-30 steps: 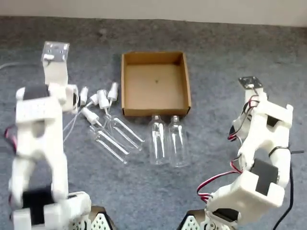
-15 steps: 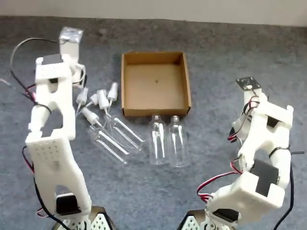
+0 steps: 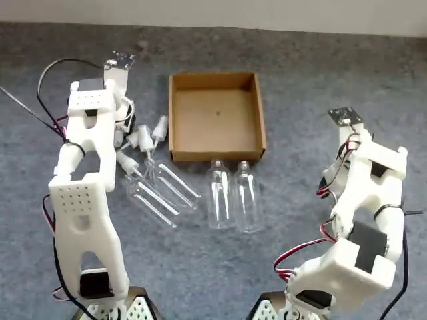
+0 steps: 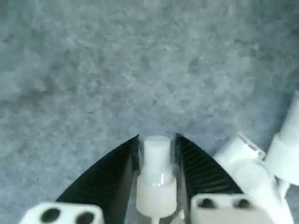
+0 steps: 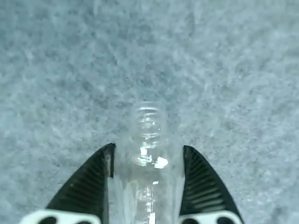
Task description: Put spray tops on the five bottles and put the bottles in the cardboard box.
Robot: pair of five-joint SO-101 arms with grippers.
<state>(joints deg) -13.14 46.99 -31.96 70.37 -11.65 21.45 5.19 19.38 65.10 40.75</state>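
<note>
Robot test bench, probably a lab, grey felt cover, pale strip at 12 o'clock, bare servo wires

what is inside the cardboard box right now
In the cardboard box: only its bare brown floor with a small dark speck, nothing lying on it. Its near wall may hide a thin strip of floor.

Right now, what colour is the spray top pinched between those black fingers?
White; the spray top shows best in the left wrist view.
</note>
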